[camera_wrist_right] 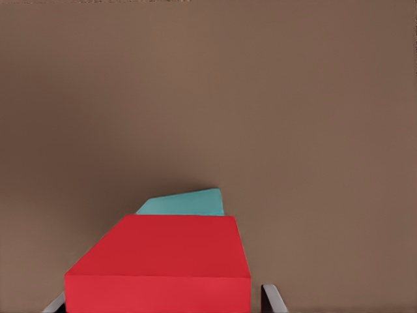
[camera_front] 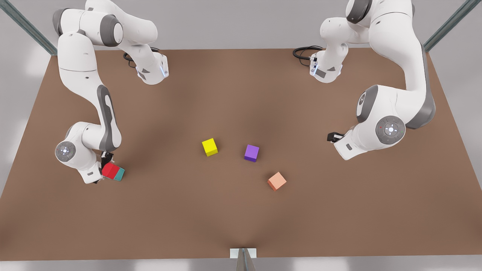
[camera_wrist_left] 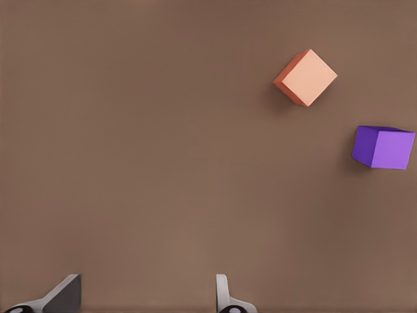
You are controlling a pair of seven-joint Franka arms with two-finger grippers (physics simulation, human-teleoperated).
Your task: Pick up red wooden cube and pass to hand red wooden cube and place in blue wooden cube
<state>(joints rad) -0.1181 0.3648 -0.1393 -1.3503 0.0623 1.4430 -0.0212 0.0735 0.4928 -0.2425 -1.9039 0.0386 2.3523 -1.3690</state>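
The red wooden cube (camera_front: pixel 110 170) is at the front view's left, between the fingers of my right gripper (camera_front: pixel 104 170). It sits tight against the blue wooden cube (camera_front: pixel 120 174), a teal cube, and covers part of it. In the right wrist view the red wooden cube (camera_wrist_right: pixel 159 264) lies between two fingertips (camera_wrist_right: pixel 272 297), with the blue wooden cube (camera_wrist_right: pixel 184 203) just beyond it. I cannot tell whether red rests on teal or hangs above it. My left gripper (camera_front: pixel 332 137) waits at the front view's right. In its own view the left gripper (camera_wrist_left: pixel 148 283) is open with nothing in it.
A yellow cube (camera_front: pixel 209 146), a purple cube (camera_front: pixel 251 153) and a salmon-orange cube (camera_front: pixel 277 181) lie on the brown table (camera_front: pixel 241 218) near its middle. The left wrist view shows the orange cube (camera_wrist_left: pixel 306 77) and the purple cube (camera_wrist_left: pixel 384 147) ahead of the open fingers.
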